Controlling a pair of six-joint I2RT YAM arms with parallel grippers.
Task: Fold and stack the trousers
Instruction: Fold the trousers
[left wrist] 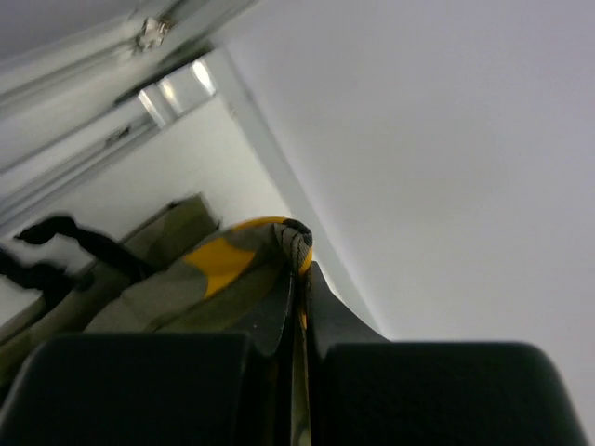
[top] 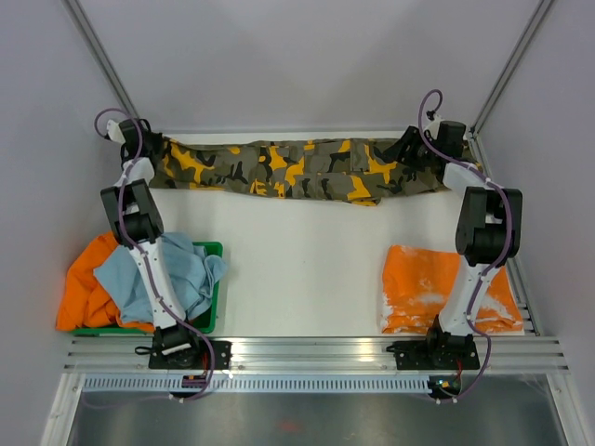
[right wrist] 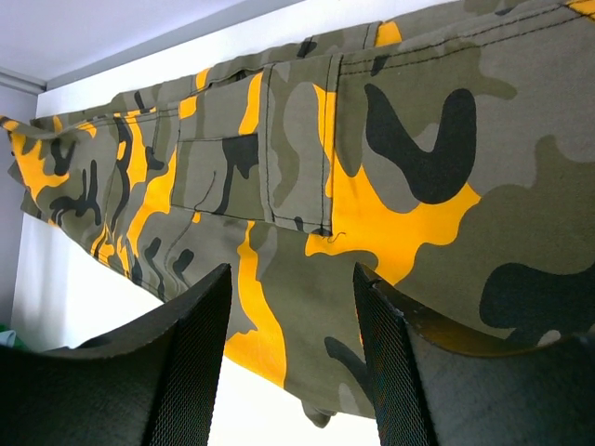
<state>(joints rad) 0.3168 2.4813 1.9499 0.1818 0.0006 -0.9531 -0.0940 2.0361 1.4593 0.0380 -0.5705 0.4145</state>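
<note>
Olive camouflage trousers (top: 297, 172) lay stretched left-to-right along the surface's (top: 307, 269) far edge; left tool (left wrist: 299, 271) clenched their left end, right tool (right wrist: 290, 271) released.

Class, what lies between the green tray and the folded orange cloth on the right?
Nothing; the white table is bare there, shown in the top view.

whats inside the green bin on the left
A light-blue cloth lies on an orange cloth that spills over the bin's left rim. The left arm crosses above them. The bin's floor and anything beneath the cloths are covered.
</note>
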